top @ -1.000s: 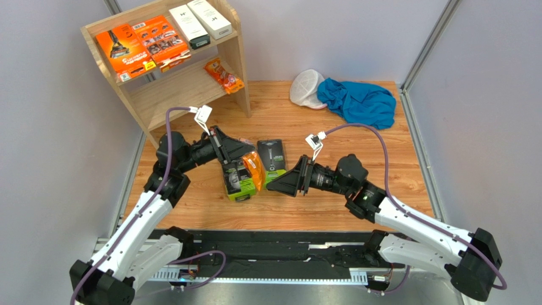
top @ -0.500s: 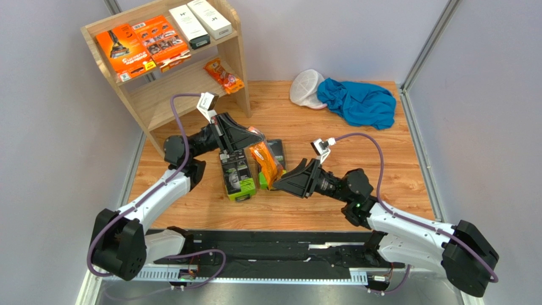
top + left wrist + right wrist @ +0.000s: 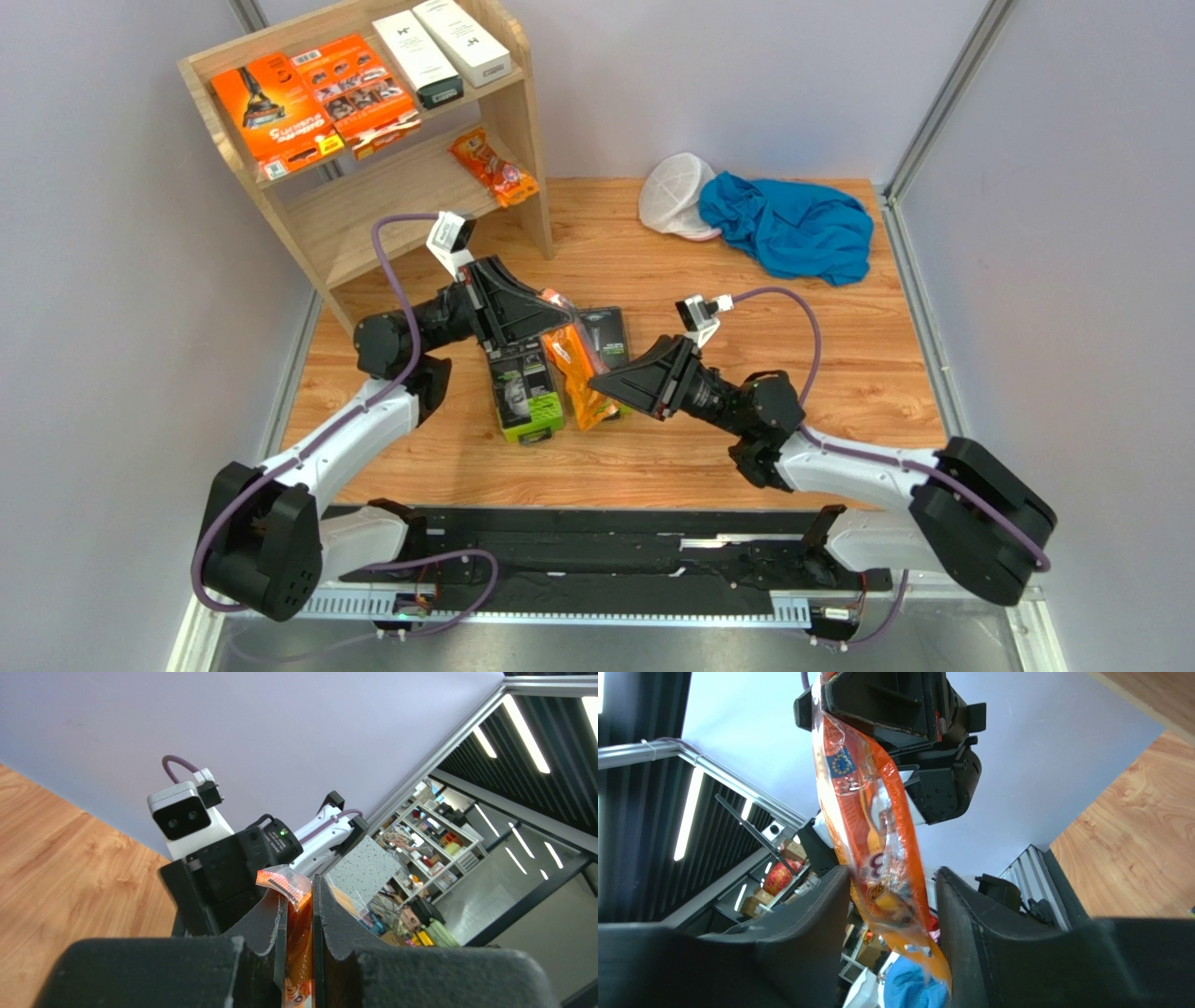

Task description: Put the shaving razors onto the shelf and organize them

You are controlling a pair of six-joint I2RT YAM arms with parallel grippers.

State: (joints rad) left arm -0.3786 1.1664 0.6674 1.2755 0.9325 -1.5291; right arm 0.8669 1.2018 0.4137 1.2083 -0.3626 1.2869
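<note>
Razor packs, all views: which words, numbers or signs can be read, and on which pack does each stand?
"H": on each of the two white boxes on the shelf.
"3", probably: on the lifted small orange packet, with a ring of stars on blue.
Flat orange packs, black-and-green packs: print too small to read.

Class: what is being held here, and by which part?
The left gripper pinches the orange packet by one end. The right gripper straddles its other end; it does not grip yet.
</note>
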